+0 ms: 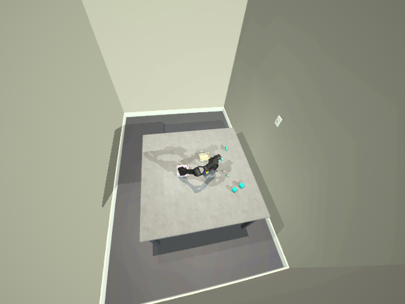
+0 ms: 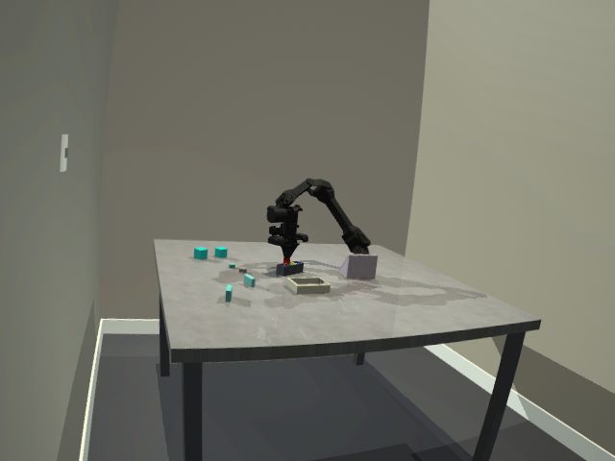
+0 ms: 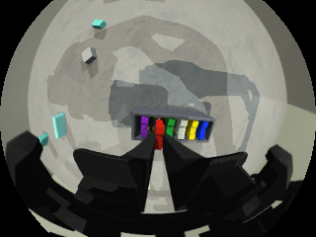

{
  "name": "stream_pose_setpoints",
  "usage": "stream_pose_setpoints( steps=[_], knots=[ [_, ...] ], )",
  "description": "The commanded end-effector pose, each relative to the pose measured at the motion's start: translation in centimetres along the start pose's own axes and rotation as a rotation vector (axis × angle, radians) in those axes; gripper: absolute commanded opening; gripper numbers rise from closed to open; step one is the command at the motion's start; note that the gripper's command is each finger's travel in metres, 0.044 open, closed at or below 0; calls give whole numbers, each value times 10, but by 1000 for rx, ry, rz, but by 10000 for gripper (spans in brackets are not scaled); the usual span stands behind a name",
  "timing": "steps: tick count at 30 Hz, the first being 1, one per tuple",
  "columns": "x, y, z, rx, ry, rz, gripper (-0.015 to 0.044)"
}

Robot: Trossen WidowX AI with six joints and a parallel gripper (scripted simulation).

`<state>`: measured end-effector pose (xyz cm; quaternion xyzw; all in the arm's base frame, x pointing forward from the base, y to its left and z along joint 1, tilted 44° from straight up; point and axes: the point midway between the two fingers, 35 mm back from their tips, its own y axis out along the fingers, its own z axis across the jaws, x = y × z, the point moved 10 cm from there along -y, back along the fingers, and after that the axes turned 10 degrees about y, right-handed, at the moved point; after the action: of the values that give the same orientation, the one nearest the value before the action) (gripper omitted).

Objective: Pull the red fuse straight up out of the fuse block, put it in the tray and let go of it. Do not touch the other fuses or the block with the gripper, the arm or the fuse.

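The black gripper (image 2: 286, 258) (image 3: 159, 140) is shut on the red fuse (image 2: 286, 261) (image 3: 159, 127), its fingers pointing down. The red fuse stands up above the dark fuse block (image 2: 284, 271) (image 3: 173, 114), higher than the other fuses; whether its lower end is clear of the slot is hard to tell. A purple fuse (image 3: 144, 126) sits on one side of it, and green (image 3: 170, 127), white (image 3: 182, 129), yellow (image 3: 193, 129) and blue (image 3: 202, 130) fuses sit on the other. The cream tray (image 1: 204, 157) (image 2: 313, 288) is empty, beside the block.
Two teal cubes (image 1: 234, 189) (image 2: 200, 254) stand on the table (image 1: 169, 209) (image 2: 347, 317). Small teal blocks (image 2: 228, 293) (image 3: 59, 125) and a small grey block (image 2: 242, 270) (image 3: 89, 54) also lie there. The arm's base is on a pale lilac stand (image 2: 361, 266).
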<state>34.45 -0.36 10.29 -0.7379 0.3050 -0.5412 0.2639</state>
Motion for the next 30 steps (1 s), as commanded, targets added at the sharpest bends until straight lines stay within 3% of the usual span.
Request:
stream_pose_setpoints(
  steps=[1,30],
  knots=[
    [1,-4,1,5,7,3,0],
    [0,-26,1,5,5,3,0]
  ],
)
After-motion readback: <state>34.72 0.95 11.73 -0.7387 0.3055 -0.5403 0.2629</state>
